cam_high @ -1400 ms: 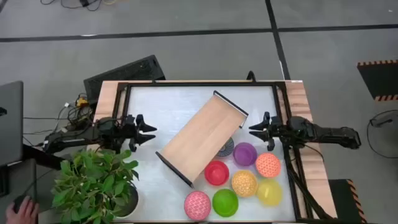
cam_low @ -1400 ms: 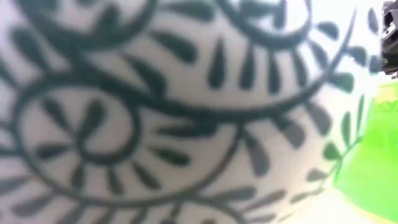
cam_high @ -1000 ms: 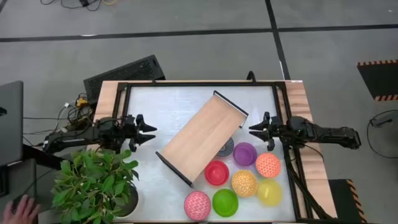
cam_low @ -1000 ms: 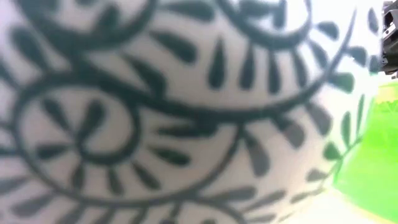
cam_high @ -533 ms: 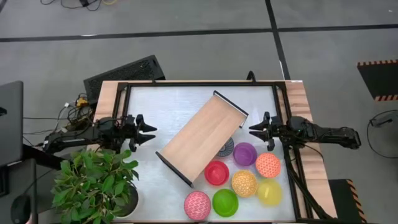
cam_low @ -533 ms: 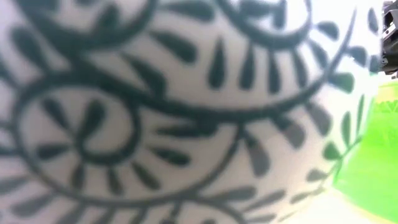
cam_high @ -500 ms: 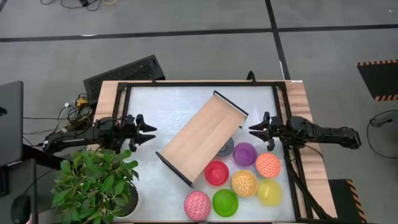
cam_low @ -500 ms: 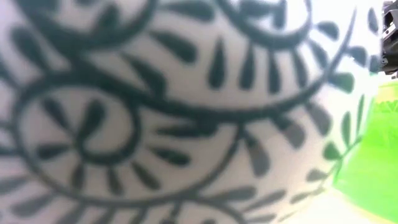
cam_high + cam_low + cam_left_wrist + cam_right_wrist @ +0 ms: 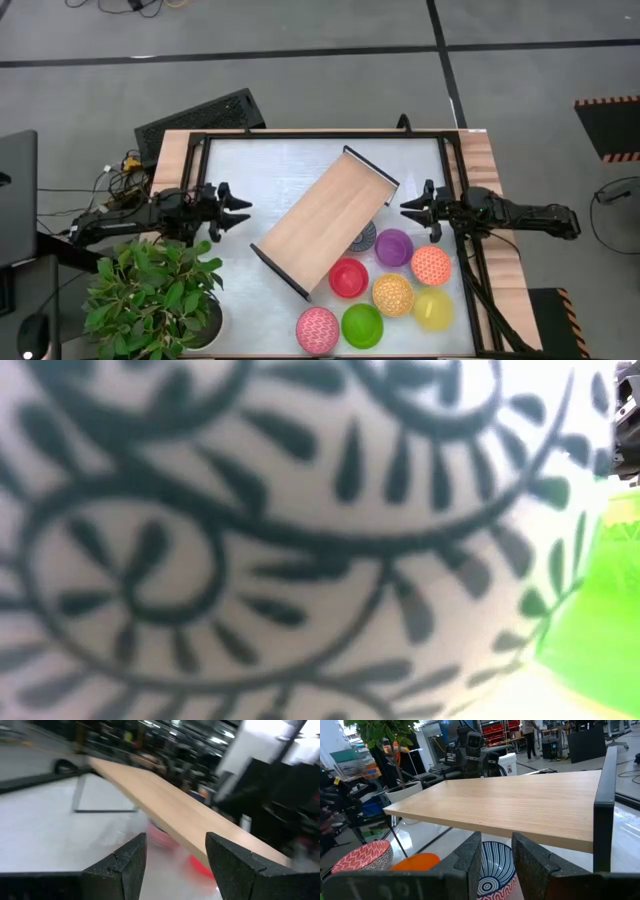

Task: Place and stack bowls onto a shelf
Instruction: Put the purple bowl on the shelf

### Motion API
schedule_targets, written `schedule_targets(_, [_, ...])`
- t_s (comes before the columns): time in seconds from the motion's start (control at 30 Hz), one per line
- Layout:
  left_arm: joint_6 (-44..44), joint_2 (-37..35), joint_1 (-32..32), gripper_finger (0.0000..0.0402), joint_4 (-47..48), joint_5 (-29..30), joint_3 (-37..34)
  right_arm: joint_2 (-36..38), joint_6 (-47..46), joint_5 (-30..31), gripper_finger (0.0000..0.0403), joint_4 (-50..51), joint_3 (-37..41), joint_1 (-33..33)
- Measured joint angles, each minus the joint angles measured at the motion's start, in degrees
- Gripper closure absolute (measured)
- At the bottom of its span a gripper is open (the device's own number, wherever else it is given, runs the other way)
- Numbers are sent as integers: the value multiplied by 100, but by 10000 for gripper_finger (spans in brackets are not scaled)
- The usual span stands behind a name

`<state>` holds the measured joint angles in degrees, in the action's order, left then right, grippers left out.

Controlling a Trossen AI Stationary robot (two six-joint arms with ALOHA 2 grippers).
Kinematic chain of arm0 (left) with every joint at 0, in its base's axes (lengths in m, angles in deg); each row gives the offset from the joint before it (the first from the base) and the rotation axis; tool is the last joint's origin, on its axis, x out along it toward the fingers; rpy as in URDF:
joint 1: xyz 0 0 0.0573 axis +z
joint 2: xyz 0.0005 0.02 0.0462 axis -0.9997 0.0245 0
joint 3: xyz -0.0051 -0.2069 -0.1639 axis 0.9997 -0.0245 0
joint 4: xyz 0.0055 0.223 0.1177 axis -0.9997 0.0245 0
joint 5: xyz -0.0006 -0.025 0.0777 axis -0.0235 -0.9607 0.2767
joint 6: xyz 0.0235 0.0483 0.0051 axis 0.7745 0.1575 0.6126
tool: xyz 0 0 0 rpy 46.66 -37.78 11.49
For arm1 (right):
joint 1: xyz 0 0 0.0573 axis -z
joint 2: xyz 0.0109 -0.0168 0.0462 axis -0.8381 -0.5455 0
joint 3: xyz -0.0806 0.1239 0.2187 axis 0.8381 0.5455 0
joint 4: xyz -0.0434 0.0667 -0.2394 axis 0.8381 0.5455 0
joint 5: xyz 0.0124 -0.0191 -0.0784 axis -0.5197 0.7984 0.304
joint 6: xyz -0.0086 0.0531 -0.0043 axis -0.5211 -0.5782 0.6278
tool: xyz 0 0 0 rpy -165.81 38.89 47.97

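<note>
Your tabletop (image 9: pixel 290 165) holds the following:

- Shelf (image 9: pixel 325 218): light-wood board with black end frames, lying diagonally across the middle, from near left to far right.
- Bowls, all on the tabletop to the near right of the shelf, none on it: blue-grey patterned bowl (image 9: pixel 364 238), partly tucked under the shelf edge; purple bowl (image 9: pixel 394 246); orange lattice bowl (image 9: pixel 431 265); red bowl (image 9: pixel 348 277); yellow-orange lattice bowl (image 9: pixel 393 294); yellow bowl (image 9: pixel 433 308); pink lattice bowl (image 9: pixel 317 329); green bowl (image 9: pixel 362 325).
- Left gripper (image 9: pixel 240 211): at the left edge, fingers spread, empty, pointing toward the shelf.
- Right gripper (image 9: pixel 408 206): at the right edge, fingers spread, empty, facing the shelf's far end.
- Potted plant (image 9: pixel 155 292): near left corner; the pink lattice bowl's patterned outside fills your low view.
</note>
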<state>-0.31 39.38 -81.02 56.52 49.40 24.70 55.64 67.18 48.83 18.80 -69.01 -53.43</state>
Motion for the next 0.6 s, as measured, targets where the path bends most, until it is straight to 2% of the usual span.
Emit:
schedule_targets(0.1, [-250,2,7,211,1,390,1,0,-1,0,269,0,0,-2])
schedule_targets(0.27, [-490,0,4,211,-1,625,1,1,1,0,269,0,0,0])
schedule_targets(0.43, [-1049,4,7,211,69,686,-1,1,0,-1,269,1,0,0])
schedule_targets(0.6, [-1049,2,7,211,-34,706,1,1,-1,0,269,2,0,0])
